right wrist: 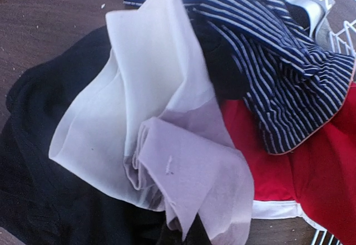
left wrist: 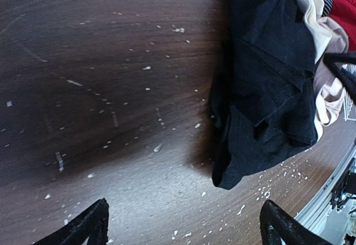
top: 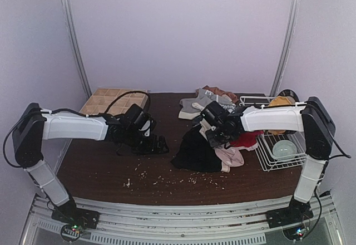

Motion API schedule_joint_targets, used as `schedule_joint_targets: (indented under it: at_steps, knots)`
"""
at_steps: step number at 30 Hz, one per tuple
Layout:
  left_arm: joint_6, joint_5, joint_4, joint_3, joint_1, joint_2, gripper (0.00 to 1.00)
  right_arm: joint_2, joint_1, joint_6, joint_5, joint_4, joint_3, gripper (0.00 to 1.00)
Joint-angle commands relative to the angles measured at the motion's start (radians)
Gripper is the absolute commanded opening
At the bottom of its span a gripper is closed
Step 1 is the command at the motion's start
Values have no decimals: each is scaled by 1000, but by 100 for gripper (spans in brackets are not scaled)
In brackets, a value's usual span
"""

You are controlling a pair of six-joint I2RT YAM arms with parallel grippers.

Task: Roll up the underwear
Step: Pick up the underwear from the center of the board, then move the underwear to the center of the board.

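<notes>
The underwear lies heaped at the table's middle right: a black pair point(top: 194, 153), a pale pink-beige pair point(top: 229, 156) and a red pair point(top: 246, 140). In the right wrist view the pale pair point(right wrist: 150, 89) bunches down into my right gripper point(right wrist: 186, 236), which is shut on a fold of it. Around it lie the black pair point(right wrist: 39, 161), a navy-striped pair point(right wrist: 278, 72) and the red pair point(right wrist: 311, 178). My left gripper point(top: 160, 145) hovers open over bare table just left of the heap. Its view shows both fingertips point(left wrist: 83, 228) wide apart and the black pair point(left wrist: 267, 78) ahead.
A wire basket point(top: 266, 164) holding a bowl point(top: 283, 149) stands at the right edge. More grey underwear point(top: 206, 100) lies at the back. A wooden grid tray point(top: 111, 100) sits at the back left. Pale crumbs point(top: 161, 177) dot the dark table.
</notes>
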Motion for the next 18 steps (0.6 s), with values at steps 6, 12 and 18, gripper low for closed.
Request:
schedule_joint_targets:
  at_steps: [6,12,18]
  knots:
    - [78,114,94,212,-59,237,94,-358,-5,-37,86,-89,31,0]
    - [101,110,28,404,-85,423,96,-533,-6,-45,135,-167,26,0]
    - [119,135,0,551,-102,546,90,-667,-7,-39,156,-170,-14,0]
